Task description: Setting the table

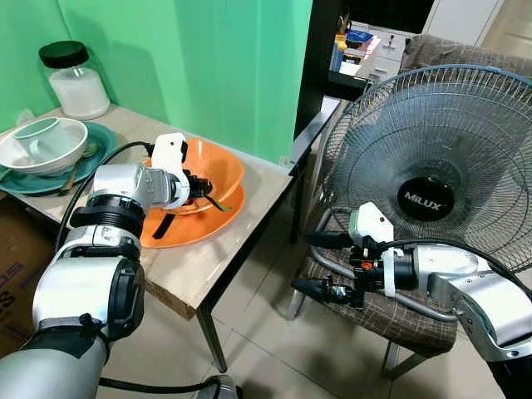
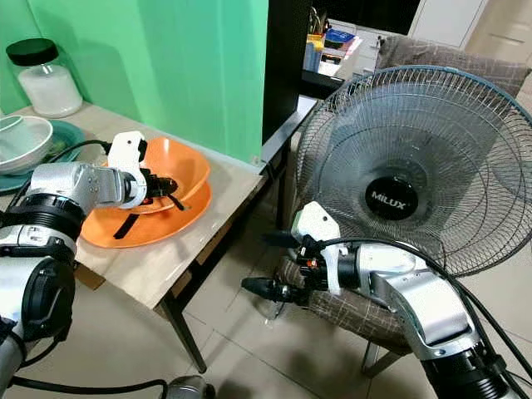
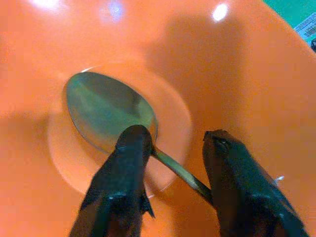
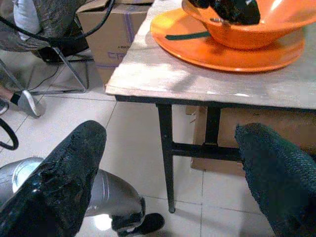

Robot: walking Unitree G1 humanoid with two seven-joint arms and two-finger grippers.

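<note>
An orange bowl point(image 1: 220, 169) stands on an orange plate point(image 1: 195, 229) at the near corner of the wooden table point(image 1: 208, 270). A metal spoon point(image 3: 106, 111) lies in the bottom of the bowl. My left gripper point(image 3: 177, 136) reaches down into the bowl and is open, one black finger on each side of the spoon's handle; one fingertip point(image 3: 132, 143) overlaps the spoon's neck. A dark flat strip point(image 1: 162, 226) lies on the orange plate. My right gripper point(image 1: 302, 262) hangs open off the table, low in front of the chair, with nothing between its fingers.
A white bowl point(image 1: 41, 143) sits on a teal plate point(image 1: 101, 137) at the table's far left, with a black-lidded jar point(image 1: 73, 81) behind it. A large standing fan point(image 1: 428, 166) and a chair point(image 1: 391, 320) stand to the right. A cardboard box point(image 4: 116, 29) is under the table.
</note>
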